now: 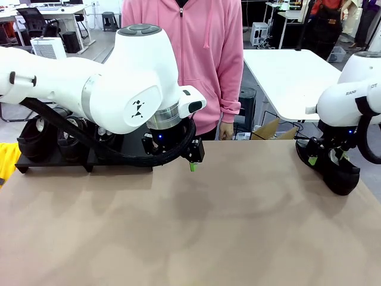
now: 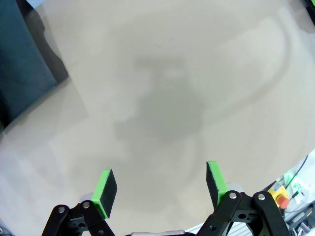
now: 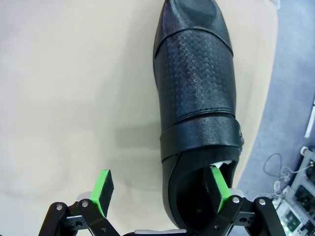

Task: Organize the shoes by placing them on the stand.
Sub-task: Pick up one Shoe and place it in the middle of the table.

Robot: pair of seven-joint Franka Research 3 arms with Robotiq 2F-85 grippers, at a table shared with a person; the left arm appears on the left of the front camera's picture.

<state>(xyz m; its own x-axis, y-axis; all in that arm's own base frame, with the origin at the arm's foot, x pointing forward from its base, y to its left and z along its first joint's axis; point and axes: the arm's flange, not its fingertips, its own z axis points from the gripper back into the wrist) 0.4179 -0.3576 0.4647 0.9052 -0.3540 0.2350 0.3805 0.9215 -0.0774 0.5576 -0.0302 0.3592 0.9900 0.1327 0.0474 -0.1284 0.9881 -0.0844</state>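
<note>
Brown table (image 1: 196,226): my right gripper (image 3: 160,189), wide open, straddles one wall of a shoe (image 3: 197,98) at the right edge, ready to pinch. Left gripper (image 2: 160,184) hangs open, empty, beside the stand (image 1: 53,162) at the far-left corner.

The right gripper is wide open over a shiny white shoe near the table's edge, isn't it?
Almost. The shoe is black, not white; the white bit is only paper stuffing peeking out of its opening. The right wrist view shows it plainly. The rest holds: the right gripper is wide open over the shoe near the table edge.
</note>
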